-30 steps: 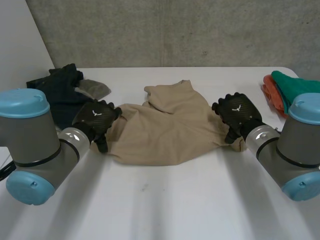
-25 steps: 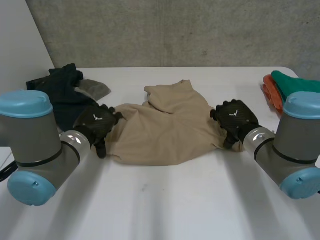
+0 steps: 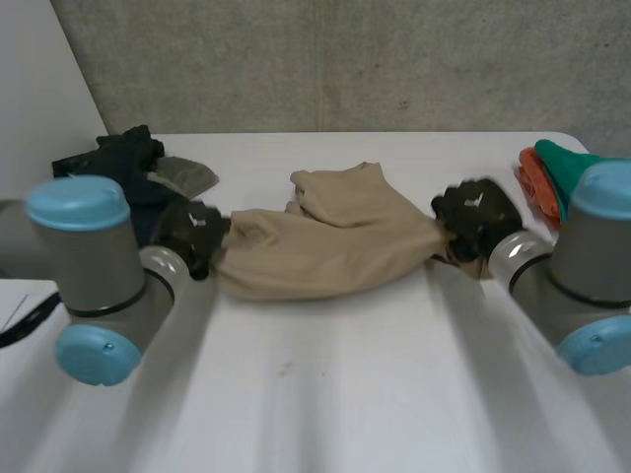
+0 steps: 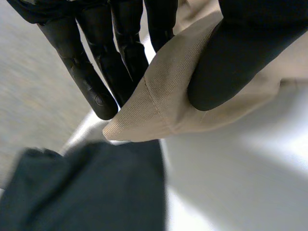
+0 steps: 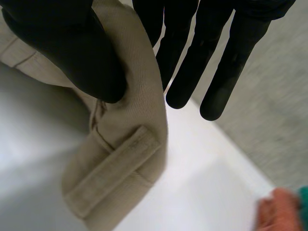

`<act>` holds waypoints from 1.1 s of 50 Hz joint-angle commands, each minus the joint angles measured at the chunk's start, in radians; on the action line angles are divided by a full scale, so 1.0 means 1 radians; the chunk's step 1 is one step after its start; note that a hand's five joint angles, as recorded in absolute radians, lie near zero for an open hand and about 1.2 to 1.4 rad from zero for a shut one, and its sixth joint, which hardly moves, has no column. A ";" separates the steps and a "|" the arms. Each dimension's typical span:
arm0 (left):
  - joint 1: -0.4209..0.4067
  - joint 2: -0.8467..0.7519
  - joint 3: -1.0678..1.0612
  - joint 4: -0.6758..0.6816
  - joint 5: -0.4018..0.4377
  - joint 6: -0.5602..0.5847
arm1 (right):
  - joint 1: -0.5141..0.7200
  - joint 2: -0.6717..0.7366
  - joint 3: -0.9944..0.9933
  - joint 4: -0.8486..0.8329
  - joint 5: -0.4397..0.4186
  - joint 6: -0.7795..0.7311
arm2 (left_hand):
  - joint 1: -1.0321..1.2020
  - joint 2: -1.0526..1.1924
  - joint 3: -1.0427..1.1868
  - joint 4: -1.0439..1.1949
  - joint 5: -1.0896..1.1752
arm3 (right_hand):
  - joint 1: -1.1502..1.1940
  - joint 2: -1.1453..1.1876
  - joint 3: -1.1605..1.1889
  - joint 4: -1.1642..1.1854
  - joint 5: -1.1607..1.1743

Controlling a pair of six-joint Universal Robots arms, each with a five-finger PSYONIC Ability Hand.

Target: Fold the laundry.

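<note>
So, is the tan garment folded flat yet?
No. The tan garment is bunched between left hand and right hand, each pinching an end.

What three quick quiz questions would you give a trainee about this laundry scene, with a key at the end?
1. True or false: the left hand pinches a corner of the tan cloth between thumb and fingers.
2. What lies on the table beside the left hand? A: dark clothes. B: a plate. C: a cardboard box.
3. Which hand is nearer the green cloth?

Key: 1 true. 2 A. 3 the right hand, which also pinches the tan cloth.
</note>
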 commanded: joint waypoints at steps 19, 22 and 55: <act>-0.094 0.036 0.015 -0.026 -0.020 -0.211 | 0.019 0.443 -0.881 0.304 -0.127 -0.237 | 0.234 0.204 0.215 0.202 0.236 | 0.323 0.219 0.213 0.204 0.217; -0.098 -0.029 0.064 -0.042 -0.053 -0.201 | 0.045 0.569 -0.935 0.175 -0.119 -0.275 | 0.234 0.204 0.215 0.202 0.236 | 0.203 0.100 0.093 0.085 0.098; -0.081 0.047 0.104 -0.066 -0.060 -0.214 | 0.030 -0.012 -0.121 0.417 0.000 0.209 | 0.234 0.204 0.215 0.202 0.236 | -0.629 -0.732 -0.739 -0.747 -0.734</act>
